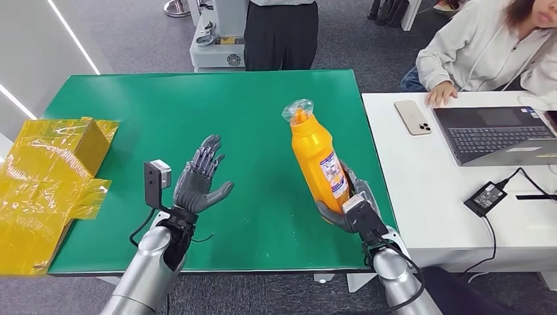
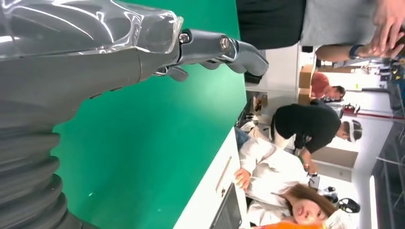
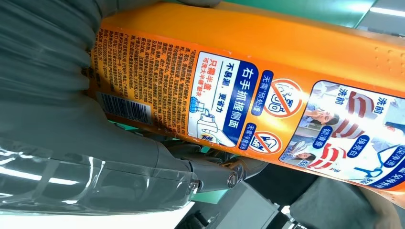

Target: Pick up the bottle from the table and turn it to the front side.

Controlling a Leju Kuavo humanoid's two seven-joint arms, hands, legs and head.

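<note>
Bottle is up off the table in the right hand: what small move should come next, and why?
Probably rotate the orange bottle about its long axis. The right hand grips its base, and the back label with barcode faces the right wrist camera. The left hand hovers open over the green table.

Orange bottle [image 1: 318, 160], tilted, lifted above green table [image 1: 249, 118]

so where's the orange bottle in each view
Head view: orange bottle right of centre, held up by the right hand.
Left wrist view: its top just shows at the bottom edge.
Right wrist view: its label side spans the picture.
Shared landmark: green table.
</note>
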